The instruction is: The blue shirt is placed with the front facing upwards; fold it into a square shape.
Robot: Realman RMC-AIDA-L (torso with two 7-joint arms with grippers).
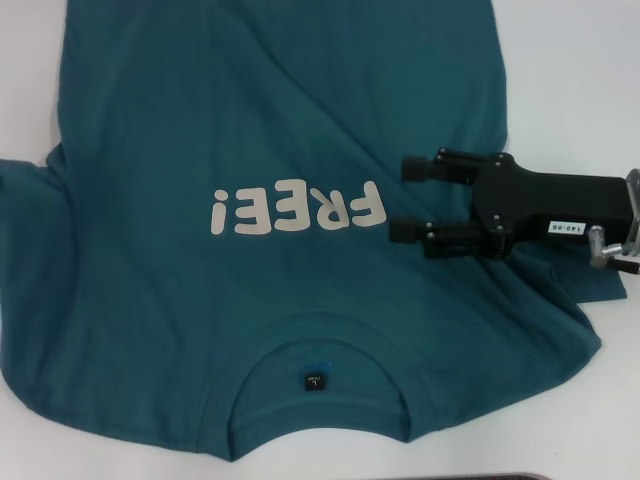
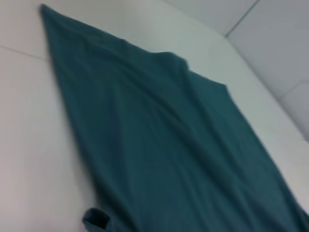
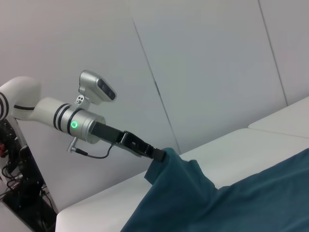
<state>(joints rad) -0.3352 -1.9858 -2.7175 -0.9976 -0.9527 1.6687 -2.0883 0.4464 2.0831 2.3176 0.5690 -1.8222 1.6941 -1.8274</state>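
The blue shirt (image 1: pixel 250 120) lies front up on the white table, its off-white "FREE!" print (image 1: pixel 298 210) across the middle and its collar (image 1: pixel 320 420) with the black neck label toward me. My right gripper (image 1: pixel 410 198) stands open over the shirt's right chest, just right of the print, with nothing between its fingers. The left gripper (image 3: pixel 158 155) is out of the head view. In the right wrist view it is shut on an edge of the shirt (image 3: pixel 231 203), and the cloth rises to a peak at its tip. The left wrist view shows spread shirt cloth (image 2: pixel 169 145), the white table and wall panels.
The white table (image 1: pixel 570 80) shows bare beyond the shirt on the right and far left. Pale wall panels (image 3: pixel 217 72) stand behind the table. The shirt's sleeve (image 1: pixel 20 260) is bunched at the left edge of the head view.
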